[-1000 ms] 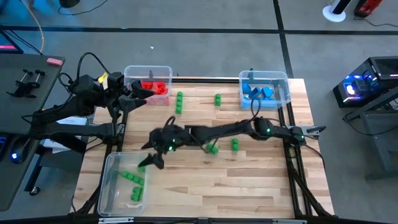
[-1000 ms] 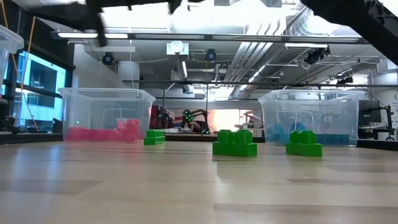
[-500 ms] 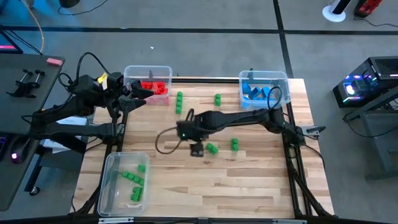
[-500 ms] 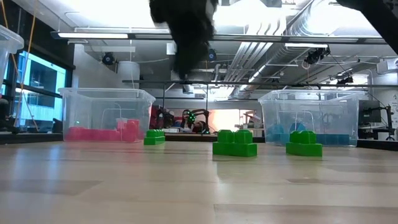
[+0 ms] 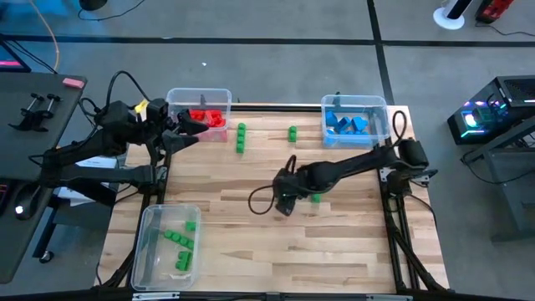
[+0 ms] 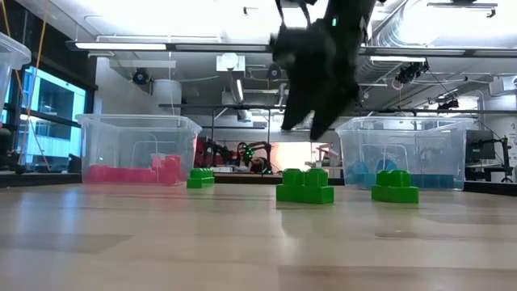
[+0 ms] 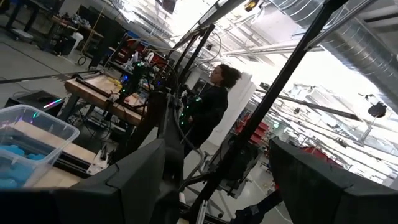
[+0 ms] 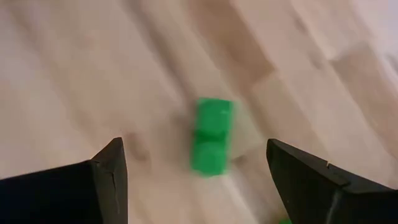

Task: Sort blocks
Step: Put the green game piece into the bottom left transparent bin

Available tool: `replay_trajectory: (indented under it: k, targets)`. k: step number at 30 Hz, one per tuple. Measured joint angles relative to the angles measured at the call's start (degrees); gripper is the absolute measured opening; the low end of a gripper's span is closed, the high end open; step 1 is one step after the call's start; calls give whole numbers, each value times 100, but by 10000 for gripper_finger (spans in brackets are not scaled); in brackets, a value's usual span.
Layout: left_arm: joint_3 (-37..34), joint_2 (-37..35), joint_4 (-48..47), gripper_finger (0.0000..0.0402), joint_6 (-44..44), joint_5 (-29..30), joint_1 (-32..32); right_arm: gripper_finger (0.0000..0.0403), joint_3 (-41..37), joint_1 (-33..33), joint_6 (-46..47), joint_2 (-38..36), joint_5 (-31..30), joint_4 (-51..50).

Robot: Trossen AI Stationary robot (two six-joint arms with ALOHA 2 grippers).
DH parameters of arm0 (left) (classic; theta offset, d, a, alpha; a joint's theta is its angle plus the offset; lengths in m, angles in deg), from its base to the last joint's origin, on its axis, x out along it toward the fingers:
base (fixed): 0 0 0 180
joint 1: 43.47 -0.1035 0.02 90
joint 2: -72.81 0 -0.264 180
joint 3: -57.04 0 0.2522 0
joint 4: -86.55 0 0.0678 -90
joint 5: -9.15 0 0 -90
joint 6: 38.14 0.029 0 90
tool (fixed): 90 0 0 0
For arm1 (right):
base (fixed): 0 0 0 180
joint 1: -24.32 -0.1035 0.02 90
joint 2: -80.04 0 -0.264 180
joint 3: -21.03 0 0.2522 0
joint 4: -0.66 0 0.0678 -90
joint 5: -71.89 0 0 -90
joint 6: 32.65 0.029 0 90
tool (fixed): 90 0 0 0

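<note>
My right gripper [image 5: 284, 201] hangs open over the table's middle, fingers pointing down. A green block [image 8: 211, 143] lies flat on the wood below, between its spread fingers and untouched; it also shows in the low view [image 6: 304, 186] under the gripper [image 6: 307, 125]. A second green block [image 5: 315, 196] rests just to its right, and two more [image 5: 241, 138] [image 5: 292, 132] lie near the far edge. My left gripper [image 5: 180, 134] waits open beside the red-block bin [image 5: 201, 113]. Several green blocks lie in the near-left bin [image 5: 167, 247]; blue blocks fill the far-right bin [image 5: 355, 121].
Three clear bins stand at the far-left, far-right and near-left corners. The near-right part of the wooden table [image 5: 334, 251] is bare. A loose cable [image 5: 263, 201] loops from the right arm. A person [image 7: 211, 106] stands in the room beyond the table.
My right gripper has swung from beside the near-left bin toward the table's right, across the middle, and now hangs over a green block there. The loose blocks on the table have stayed where they were.
</note>
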Motion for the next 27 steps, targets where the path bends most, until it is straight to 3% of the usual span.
replay_trajectory:
  k: [7,16,27]
  targets:
    - [1,140,-214,273,209,54,0,259,-124,129,207,481,-49,89]
    - [0,763,-1603,273,193,69,183,257,-132,93,262,876,36,271]
    - [-1,2180,-1985,273,334,341,1039,202,-108,-109,243,942,15,-203]
